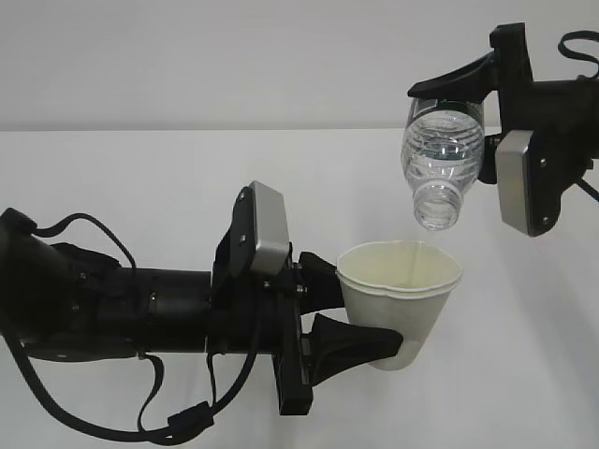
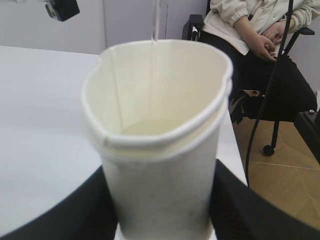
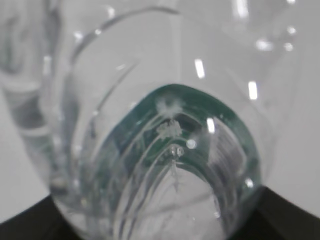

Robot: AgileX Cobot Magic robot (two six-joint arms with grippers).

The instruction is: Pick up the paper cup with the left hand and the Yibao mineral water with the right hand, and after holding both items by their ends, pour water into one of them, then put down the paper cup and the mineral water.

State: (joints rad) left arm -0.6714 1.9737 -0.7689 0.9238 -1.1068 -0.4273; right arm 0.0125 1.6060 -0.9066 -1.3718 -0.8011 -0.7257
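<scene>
I'm mid-pour, I'd say. The white table [image 1: 122, 168] is bare around the arms, with a plain wall behind, and the left wrist view catches someone seated in a chair [image 2: 260, 55] beside it. My left hand [image 1: 360, 323] clamps the cup [image 1: 401, 295] low on its wall, upright, held above the table. My right hand [image 1: 473, 103] grips the bottle [image 1: 442, 159] by its base, tipped neck-down just over the cup's rim, and a thin stream shows. Next I reckon I tilt the bottle back upright, steady, before setting both down.
</scene>
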